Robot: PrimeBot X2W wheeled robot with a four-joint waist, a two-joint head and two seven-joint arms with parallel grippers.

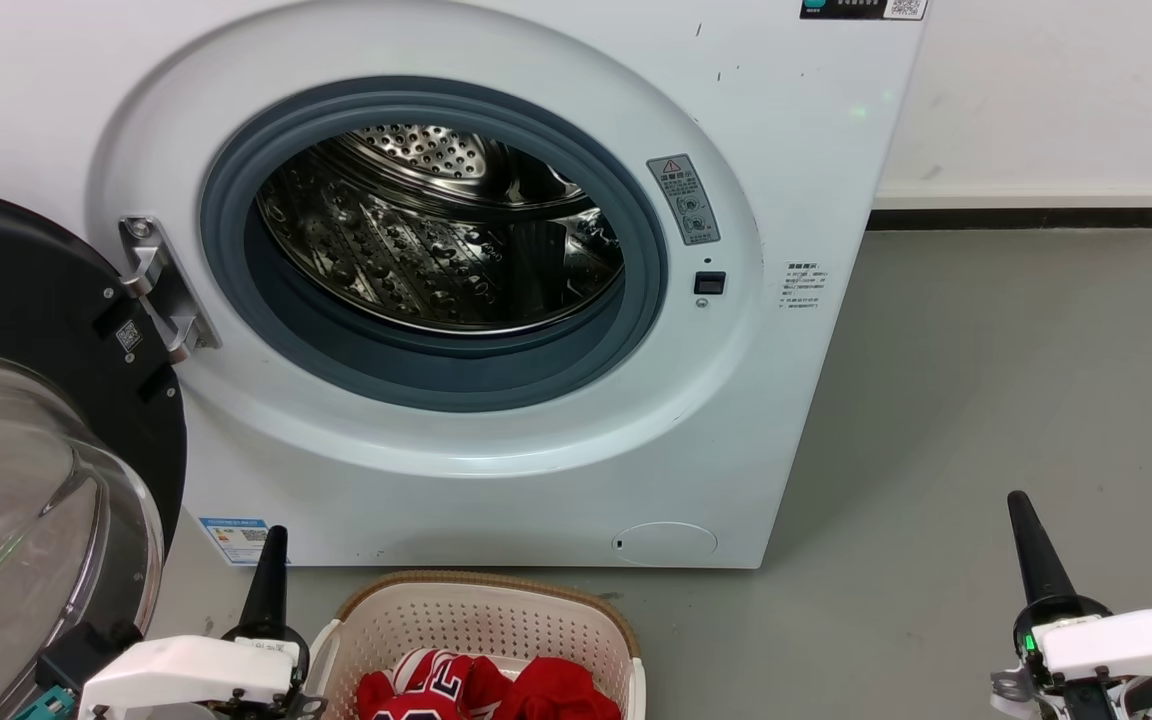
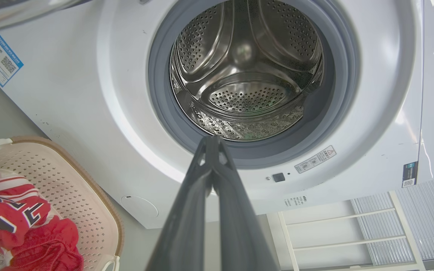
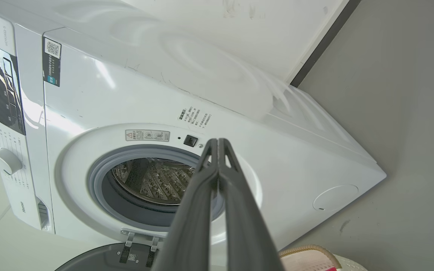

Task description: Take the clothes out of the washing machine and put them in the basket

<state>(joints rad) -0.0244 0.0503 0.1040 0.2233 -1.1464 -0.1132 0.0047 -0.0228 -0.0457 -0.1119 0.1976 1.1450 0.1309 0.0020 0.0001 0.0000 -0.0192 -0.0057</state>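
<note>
Clothes (image 1: 491,692) lie bunched in basket (image 1: 481,581); washing machine (image 1: 496,500) opens toward robot.

The grey floor (image 1: 986,400) carries the washing machine (image 1: 786,150) and, just before it, the basket (image 1: 476,620).

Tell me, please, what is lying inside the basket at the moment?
The basket holds the clothes: a red jersey with white stripes and dark lettering, and a plainer red garment beside it. Whatever lies under them is covered.
</note>
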